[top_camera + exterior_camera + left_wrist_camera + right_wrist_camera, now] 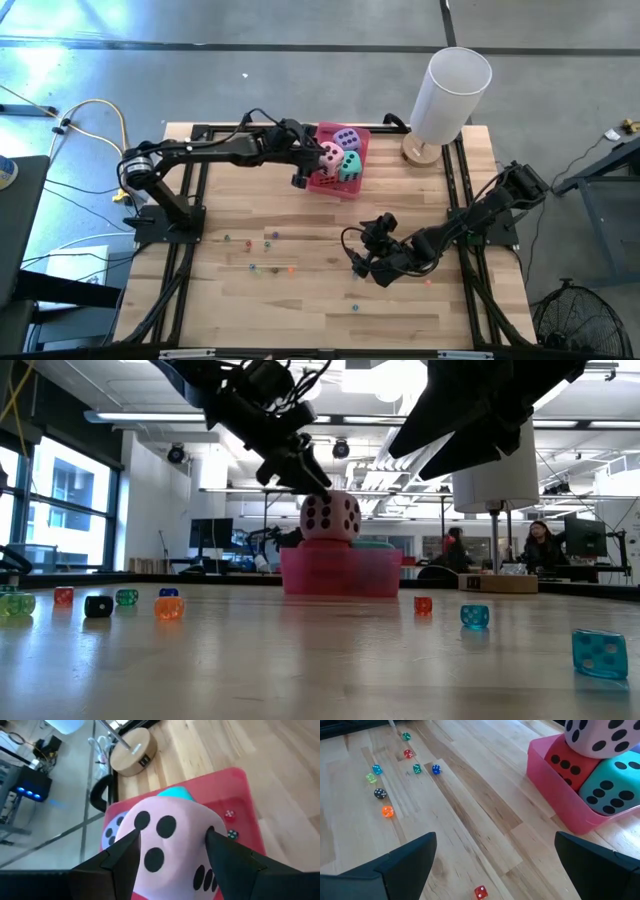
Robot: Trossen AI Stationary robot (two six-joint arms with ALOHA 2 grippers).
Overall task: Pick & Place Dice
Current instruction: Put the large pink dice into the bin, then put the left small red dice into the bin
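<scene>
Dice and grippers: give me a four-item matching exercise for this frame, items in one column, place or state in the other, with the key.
Items
1. pink die
2. red die
3. right gripper
4. lamp

Places or states
A. open over the bare table
B. between the left gripper fingers, atop the others
C. on the table beside the tray
D. low in the tray, under the pink die

Pairs: 1-B, 2-D, 3-A, 4-C

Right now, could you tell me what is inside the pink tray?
The tray holds purple, teal and red dice; the pink die sits on top. The tray floor is mostly covered.
</scene>
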